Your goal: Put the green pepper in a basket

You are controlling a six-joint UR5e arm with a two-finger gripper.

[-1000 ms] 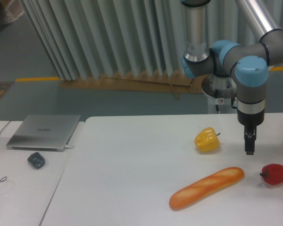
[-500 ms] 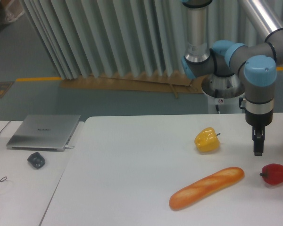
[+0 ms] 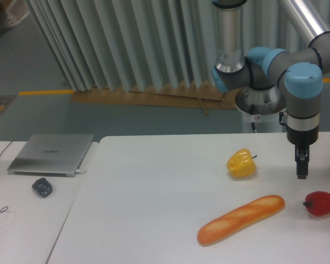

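Tool point(image 3: 302, 175) hangs above bench point(image 3: 154, 192), jaw gap unreadable, between yellow pepper point(image 3: 241, 163) and red pepper point(image 3: 320, 203); baguette point(image 3: 241, 219) below.

White table point(image 3: 154, 187) bears yellow pepper point(image 3: 241, 163), baguette point(image 3: 241, 219), red pepper point(image 3: 320, 203).

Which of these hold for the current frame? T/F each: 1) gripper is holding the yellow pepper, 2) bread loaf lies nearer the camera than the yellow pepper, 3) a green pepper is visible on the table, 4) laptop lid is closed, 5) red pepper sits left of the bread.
1) False. The gripper hangs in the air to the right of the yellow pepper, holding nothing.
2) True. The bread loaf lies in front of the yellow pepper.
3) False. No green pepper or basket shows; only yellow and red ones.
4) True. The laptop lies shut on the left.
5) False. The red pepper sits right of the loaf.
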